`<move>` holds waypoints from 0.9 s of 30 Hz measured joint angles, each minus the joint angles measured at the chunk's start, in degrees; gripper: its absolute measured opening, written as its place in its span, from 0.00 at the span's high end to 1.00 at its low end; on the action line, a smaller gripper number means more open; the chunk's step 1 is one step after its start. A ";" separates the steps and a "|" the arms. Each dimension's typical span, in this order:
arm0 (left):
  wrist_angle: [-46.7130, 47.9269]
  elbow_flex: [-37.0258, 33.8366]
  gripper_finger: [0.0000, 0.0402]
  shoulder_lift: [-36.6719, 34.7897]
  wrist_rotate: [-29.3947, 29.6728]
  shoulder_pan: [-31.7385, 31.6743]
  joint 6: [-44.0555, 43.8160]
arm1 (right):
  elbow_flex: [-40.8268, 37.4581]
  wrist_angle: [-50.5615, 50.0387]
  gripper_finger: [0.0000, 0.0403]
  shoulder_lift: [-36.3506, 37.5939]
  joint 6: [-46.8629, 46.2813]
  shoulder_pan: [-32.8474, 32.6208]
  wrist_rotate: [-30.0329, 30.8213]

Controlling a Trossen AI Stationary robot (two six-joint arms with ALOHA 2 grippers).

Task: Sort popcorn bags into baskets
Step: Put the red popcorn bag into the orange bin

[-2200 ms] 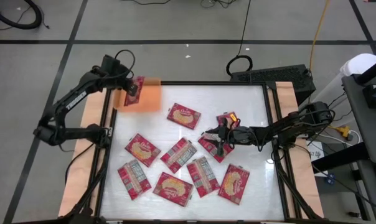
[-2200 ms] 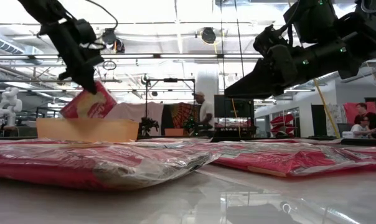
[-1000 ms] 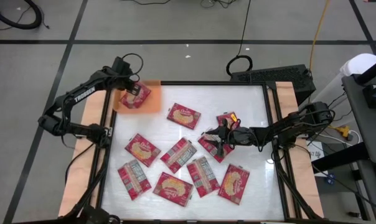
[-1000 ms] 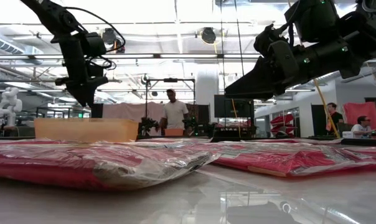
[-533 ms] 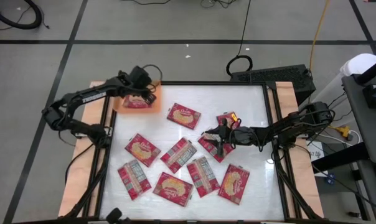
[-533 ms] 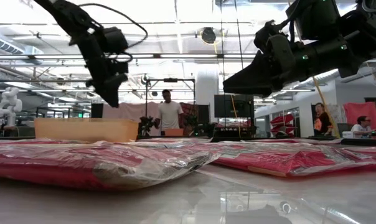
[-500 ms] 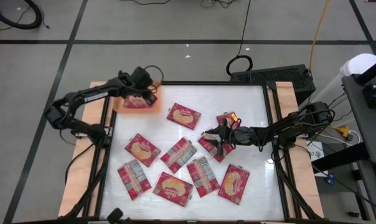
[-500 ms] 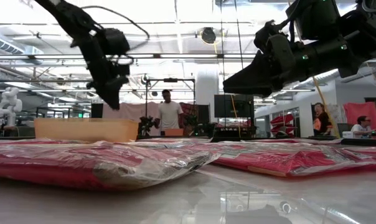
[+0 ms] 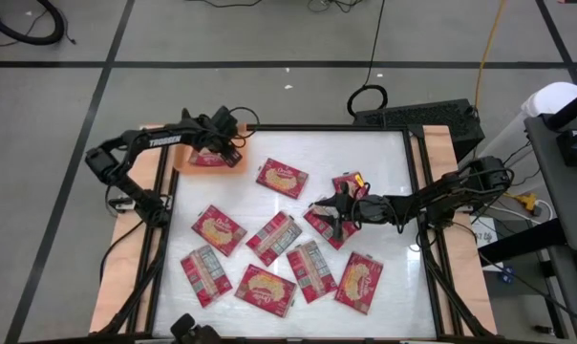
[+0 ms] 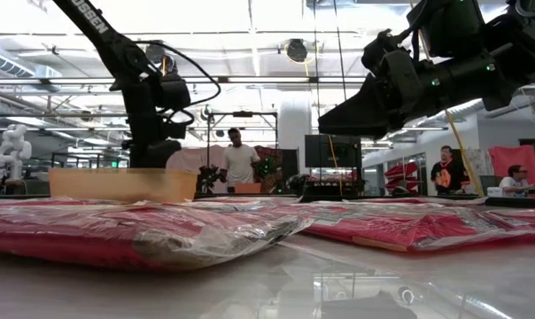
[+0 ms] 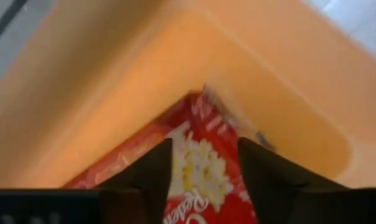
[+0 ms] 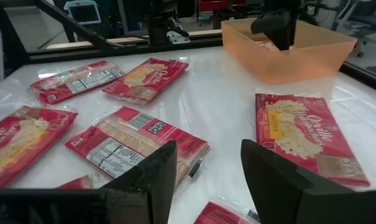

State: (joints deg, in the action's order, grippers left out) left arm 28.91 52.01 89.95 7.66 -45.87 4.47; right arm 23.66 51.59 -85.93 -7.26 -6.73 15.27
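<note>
Left gripper (image 9: pixel 224 151) first: reaches down into the near corner of the orange basket (image 9: pixel 181 161) at the table's (image 9: pixel 384 153) far left corner, fingers (image 11: pixel 150 177) parted and holding nothing. Shows, in the left wrist view, a popcorn bag (image 11: pixel 200 158) lying flat on the basket floor beyond the fingertips, one corner tucked into the angle of the orange walls. Looks, by that gap and the flat lie of the packet, like a drop-off complete rather than a grip in hand; calls next for a straight lift clear of the rim so as not to drag the packet back out

Right gripper (image 9: pixel 319 208) meanwhile: hangs low over the middle of the white table, fingers spread and empty, above the edge of one red packet (image 9: pixel 329 227). Seems parked there as a ready post for the next pick, close to the stock yet well apart from the basket, leaving the left arm room to work

Leaves the other popcorn bags (image 9: pixel 282 178) scattered across the table, some picture side up, some label side up, most lying apart. Puts the job, at a guess, near its start, with a single packet visible in the basket
</note>
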 joint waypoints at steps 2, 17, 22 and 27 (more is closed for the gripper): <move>-1.79 0.02 0.44 0.07 0.01 0.25 -0.09 | 0.00 0.00 0.57 0.00 1.07 0.01 1.06; -8.33 0.35 0.69 8.09 -1.60 0.57 -2.67 | 0.00 -0.03 0.57 0.00 2.08 0.38 1.20; -8.29 -0.07 0.97 4.91 2.28 0.37 -2.20 | 0.00 0.09 0.57 0.00 0.47 0.36 1.18; -6.44 -0.04 0.99 -4.60 6.58 1.00 -3.40 | 1.96 0.68 0.57 -0.02 -0.92 0.28 2.21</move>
State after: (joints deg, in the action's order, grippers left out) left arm 22.47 51.96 85.35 14.24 -44.87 1.07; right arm 25.62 52.27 -85.95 -8.17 -6.46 17.48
